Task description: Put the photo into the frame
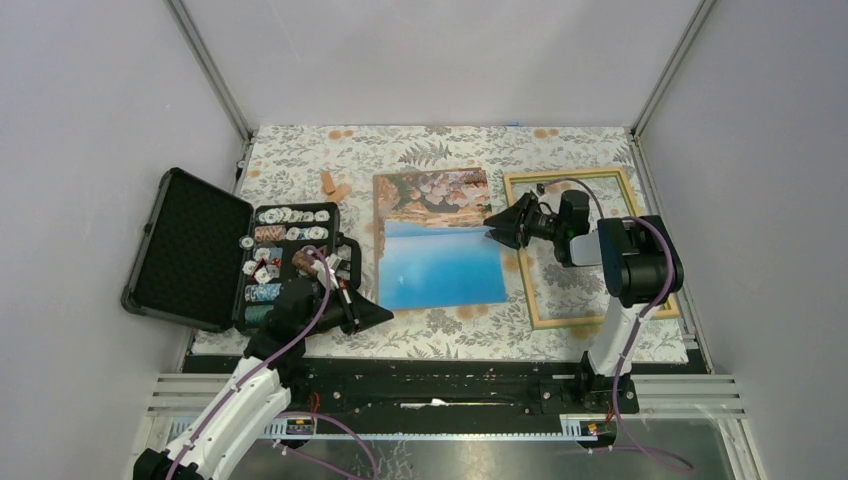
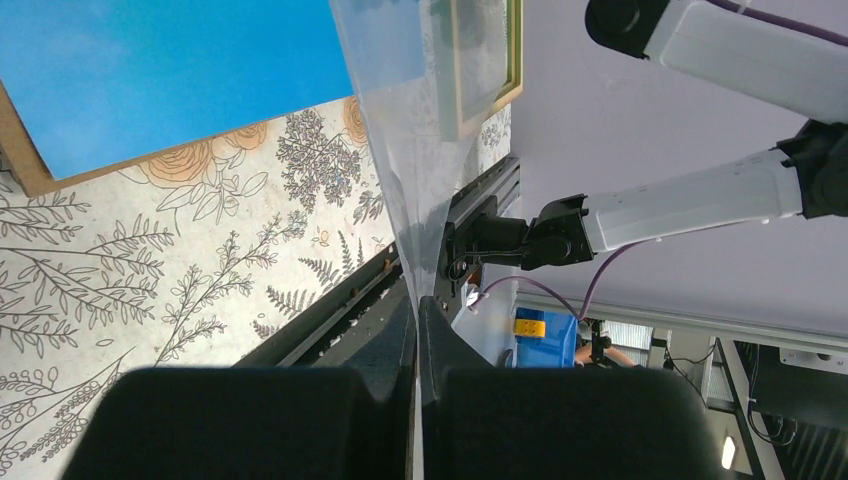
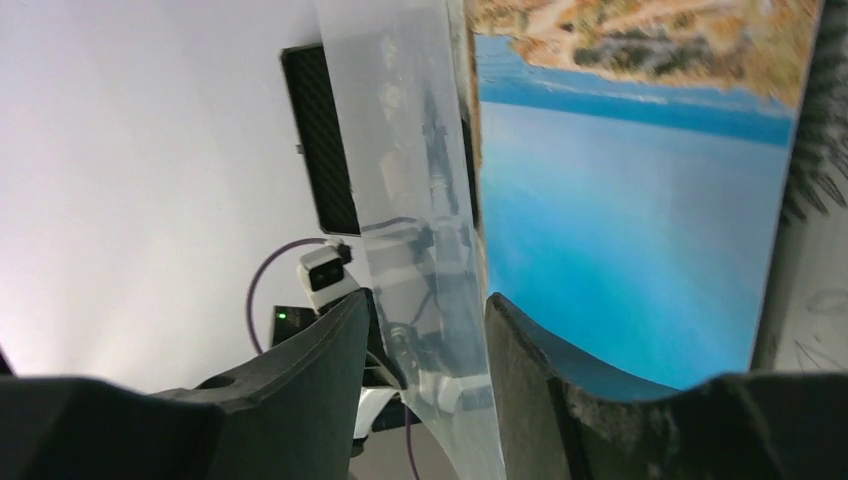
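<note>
Photo [image 1: 440,265] lies face up at the middle of the flowered tabletop [image 1: 450,335], its rocky coast toward 12 o'clock, on a brown backing board [image 2: 20,165] that shows past its edge. The frame [image 1: 570,176] lies flat just beside it at 3 o'clock, wood side up and not holding the photo. An open black case of poker chips [image 1: 190,250] sits at 9 o'clock. The left gripper [image 1: 378,316] is at the photo's 7 o'clock corner, jaws clenched on the corner of a clear sheet [image 2: 420,130]. The right gripper [image 1: 495,225] is at the photo's 3 o'clock edge, jaws parted, with the same clear sheet between them; I cannot tell whether they press on it.
</note>
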Robot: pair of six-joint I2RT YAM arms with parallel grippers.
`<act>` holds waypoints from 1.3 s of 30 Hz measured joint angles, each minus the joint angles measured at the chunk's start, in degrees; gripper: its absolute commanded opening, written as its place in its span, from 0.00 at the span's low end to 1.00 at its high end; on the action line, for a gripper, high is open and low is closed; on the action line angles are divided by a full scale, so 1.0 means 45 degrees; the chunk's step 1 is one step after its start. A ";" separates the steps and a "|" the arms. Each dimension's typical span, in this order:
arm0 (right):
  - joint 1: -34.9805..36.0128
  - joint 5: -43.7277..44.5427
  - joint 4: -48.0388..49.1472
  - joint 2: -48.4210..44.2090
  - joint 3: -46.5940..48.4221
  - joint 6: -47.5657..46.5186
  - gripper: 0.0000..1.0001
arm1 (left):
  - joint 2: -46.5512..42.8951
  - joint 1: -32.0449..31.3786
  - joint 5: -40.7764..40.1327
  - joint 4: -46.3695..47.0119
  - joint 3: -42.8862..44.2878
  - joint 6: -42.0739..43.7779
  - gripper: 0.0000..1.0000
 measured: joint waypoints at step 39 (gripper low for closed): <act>0.0291 0.0471 -1.0375 -0.2477 0.4172 -0.6572 0.00 | 0.1025 -0.0024 0.0636 -0.0141 0.0389 0.0874 0.99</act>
